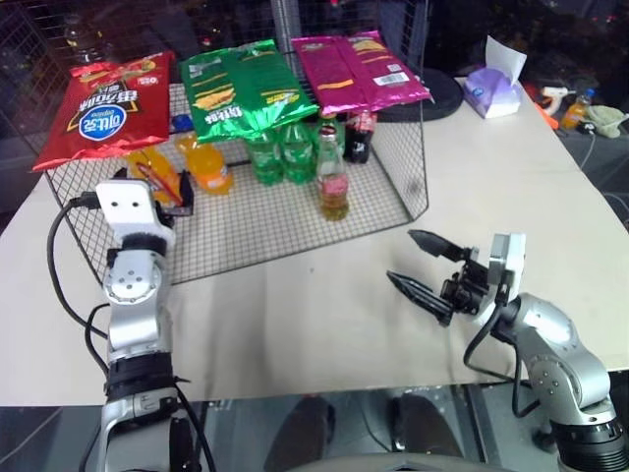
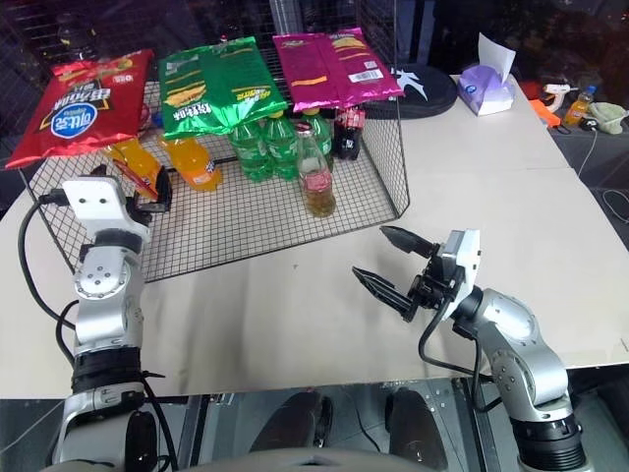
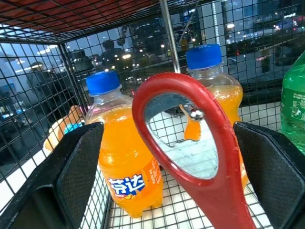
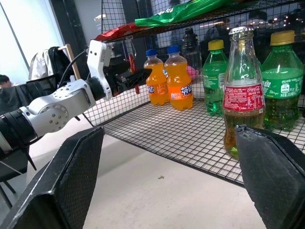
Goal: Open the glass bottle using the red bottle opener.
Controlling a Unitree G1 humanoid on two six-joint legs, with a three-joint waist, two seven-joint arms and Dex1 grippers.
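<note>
Glass bottle (image 1: 333, 179) stands upright at frame centre, long axis vertical, cap up. Red bottle opener (image 3: 193, 143) sits btwn left gripper (image 1: 167, 202) fingers, loop head pointing away from wrist; grip can't be confirmed. Right gripper (image 1: 418, 264), lower right, jaws apart, empty.

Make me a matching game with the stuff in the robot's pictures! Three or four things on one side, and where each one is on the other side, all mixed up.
Things:
1. glass bottle
2. red bottle opener
3. tissue box
4. red snack bag

Places:
A. on top of the wire rack
B. standing at the rack's open front, cap on
C. between the left gripper's fingers
D. on the table's far right part

Pairs: 1-B, 2-C, 3-D, 4-A
</note>
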